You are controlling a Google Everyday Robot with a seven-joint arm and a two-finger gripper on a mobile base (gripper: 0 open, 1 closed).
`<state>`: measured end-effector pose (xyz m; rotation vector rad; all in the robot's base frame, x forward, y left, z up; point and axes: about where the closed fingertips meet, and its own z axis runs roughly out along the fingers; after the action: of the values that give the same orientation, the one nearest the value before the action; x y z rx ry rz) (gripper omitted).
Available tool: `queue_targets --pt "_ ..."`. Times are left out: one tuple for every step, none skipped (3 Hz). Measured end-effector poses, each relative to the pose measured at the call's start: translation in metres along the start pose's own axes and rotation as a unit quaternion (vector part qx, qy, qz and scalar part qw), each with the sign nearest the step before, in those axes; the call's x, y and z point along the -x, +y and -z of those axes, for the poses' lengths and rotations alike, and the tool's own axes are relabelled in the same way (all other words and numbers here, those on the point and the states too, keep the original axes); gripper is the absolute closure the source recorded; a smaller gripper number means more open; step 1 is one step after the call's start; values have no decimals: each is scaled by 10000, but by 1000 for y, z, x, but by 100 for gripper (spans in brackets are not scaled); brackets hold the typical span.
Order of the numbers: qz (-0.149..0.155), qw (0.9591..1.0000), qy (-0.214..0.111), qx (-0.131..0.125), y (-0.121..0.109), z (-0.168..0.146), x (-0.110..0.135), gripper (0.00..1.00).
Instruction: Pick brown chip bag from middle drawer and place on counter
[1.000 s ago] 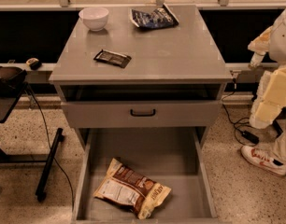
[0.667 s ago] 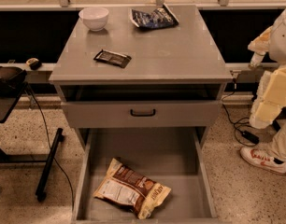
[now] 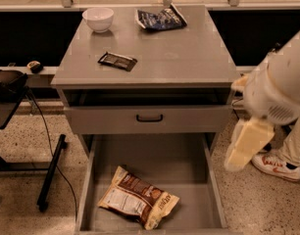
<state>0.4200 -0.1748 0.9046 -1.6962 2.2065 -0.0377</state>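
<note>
One crinkly brown chip bag [image 3: 138,198] lies in metal middle drawer [image 3: 155,160]; gripper [image 3: 242,153] at right, open.

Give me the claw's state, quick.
Claw: open; it is at the right of the middle drawer, brown chip bag lying inside, untouched.

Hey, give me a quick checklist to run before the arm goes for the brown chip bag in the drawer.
1. Middle drawer pulled out: ok, floor exposed.
2. Brown chip bag accessible: ok, lying flat near the drawer's front, nothing on it.
3. Free spot on counter: ok, front right is bare; bowl, blue bag and wrapper sit further back or left.
4. End effector above the bag: not ok, it hangs right of the drawer, outside its wall.
5. End effector ready to grip: ok, open.
</note>
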Motion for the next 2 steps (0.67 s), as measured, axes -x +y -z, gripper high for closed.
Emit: queue_targets --pt "300 9986 -300 313 17 -45 2 0" --pt "624 9959 -549 356 18 -42 12 0"
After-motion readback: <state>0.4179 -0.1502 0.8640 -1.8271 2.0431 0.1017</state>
